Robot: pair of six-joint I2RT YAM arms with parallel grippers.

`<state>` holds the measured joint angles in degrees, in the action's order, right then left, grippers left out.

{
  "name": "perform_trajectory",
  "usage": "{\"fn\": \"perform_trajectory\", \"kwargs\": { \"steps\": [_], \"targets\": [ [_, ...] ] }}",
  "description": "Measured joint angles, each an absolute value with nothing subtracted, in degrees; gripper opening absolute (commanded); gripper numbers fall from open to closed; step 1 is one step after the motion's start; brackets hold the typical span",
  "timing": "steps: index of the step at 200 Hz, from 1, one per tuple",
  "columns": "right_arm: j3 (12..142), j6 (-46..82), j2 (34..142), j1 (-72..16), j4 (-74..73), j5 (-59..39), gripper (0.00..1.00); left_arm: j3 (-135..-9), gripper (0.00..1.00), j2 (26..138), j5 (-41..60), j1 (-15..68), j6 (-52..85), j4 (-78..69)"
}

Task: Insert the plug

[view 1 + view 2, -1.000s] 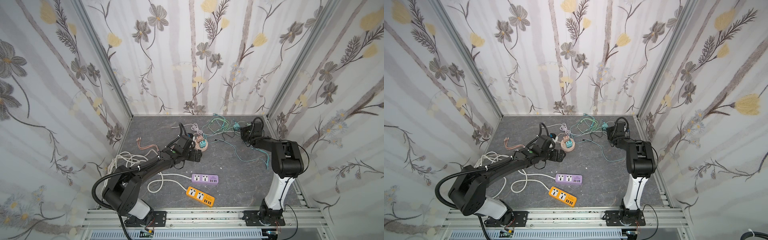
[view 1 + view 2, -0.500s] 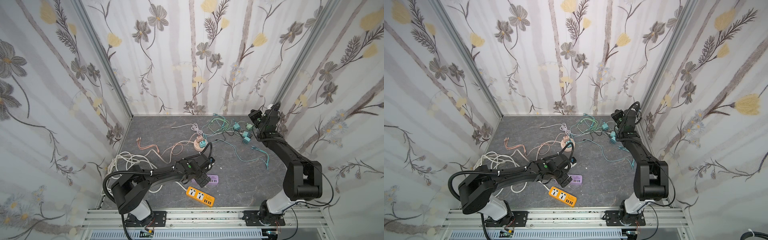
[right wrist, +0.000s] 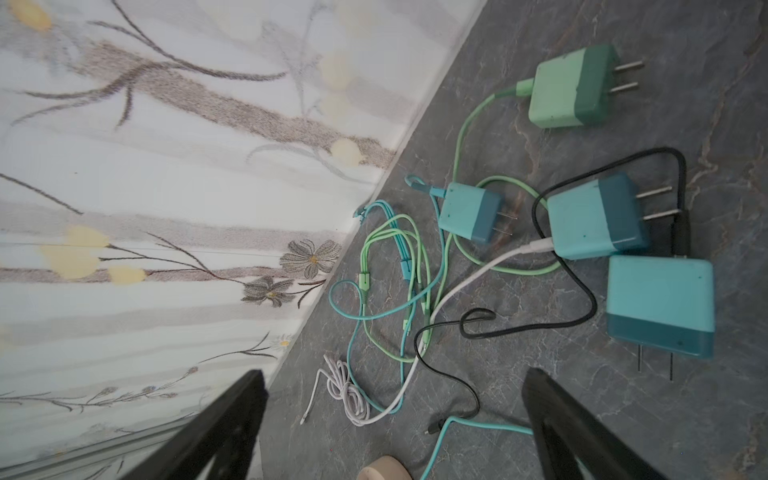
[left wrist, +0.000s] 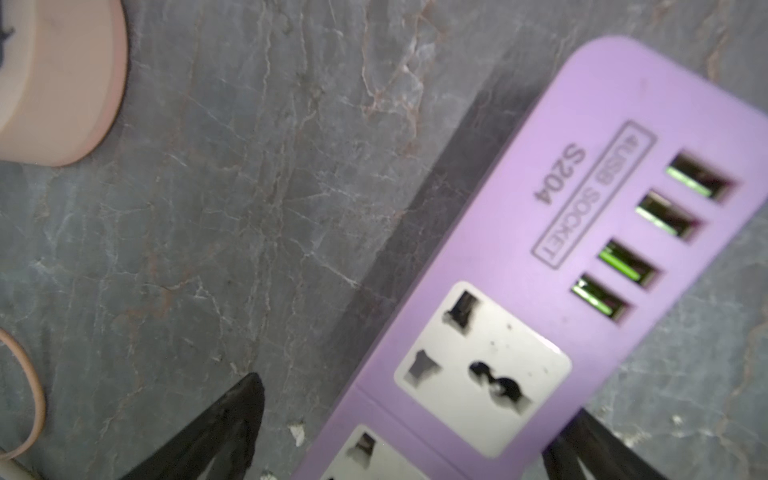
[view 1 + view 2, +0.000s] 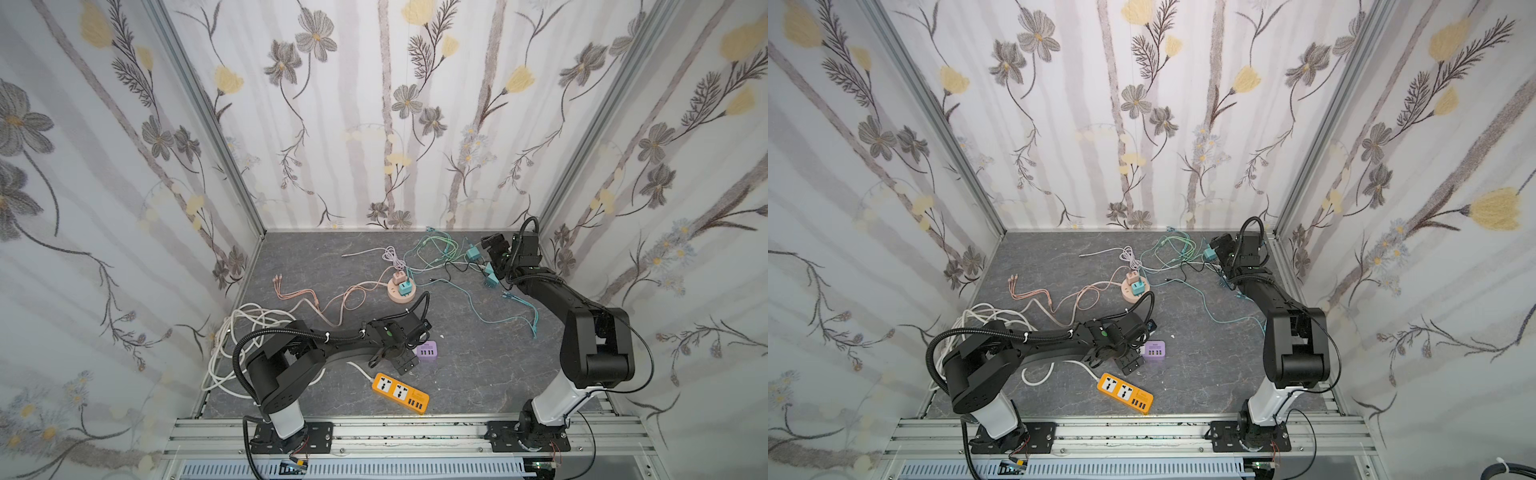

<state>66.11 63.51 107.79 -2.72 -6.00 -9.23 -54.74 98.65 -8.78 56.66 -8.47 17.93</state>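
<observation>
Several teal and green plugs lie loose on the grey floor at the back right, among them a teal plug and a pale green plug. My right gripper hovers beside them, open, with only cables between its fingers. A purple power strip lies near the front middle. My left gripper is open and straddles the strip, one finger on each side.
A round pink socket with a pink and a teal plug in it sits mid-floor. An orange power strip lies at the front. White cable coils, a pink cable and tangled green cables cross the floor.
My left arm has swung from the round pink socket forward to the purple strip. My right gripper has risen, come back down by the plugs, and opened.
</observation>
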Motion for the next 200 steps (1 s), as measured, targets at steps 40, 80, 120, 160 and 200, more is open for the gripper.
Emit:
{"fn": "perform_trajectory", "kwargs": {
  "steps": [40,80,120,160,200],
  "targets": [
    [65.3,74.4,114.3,-4.8,-10.6,-9.1,0.99,-54.8,0.98,99.7,-8.6,54.8,-10.2,14.6],
    [65.6,81.8,120.0,-6.4,-15.0,-6.5,0.97,-57.3,0.98,101.7,-7.1,52.7,-13.9,14.0],
    [67.0,84.9,124.4,-6.5,-19.6,1.0,0.71,-58.8,0.98,102.0,-6.8,50.9,-17.1,15.7],
    [68.9,80.0,126.1,-6.5,-26.9,6.7,0.07,-58.6,1.00,96.8,-4.2,49.8,-17.1,16.6],
    [68.4,68.0,119.4,-5.6,-32.4,7.8,0.00,-56.3,1.00,88.2,-2.0,47.9,-13.2,14.9]
  ]
}}
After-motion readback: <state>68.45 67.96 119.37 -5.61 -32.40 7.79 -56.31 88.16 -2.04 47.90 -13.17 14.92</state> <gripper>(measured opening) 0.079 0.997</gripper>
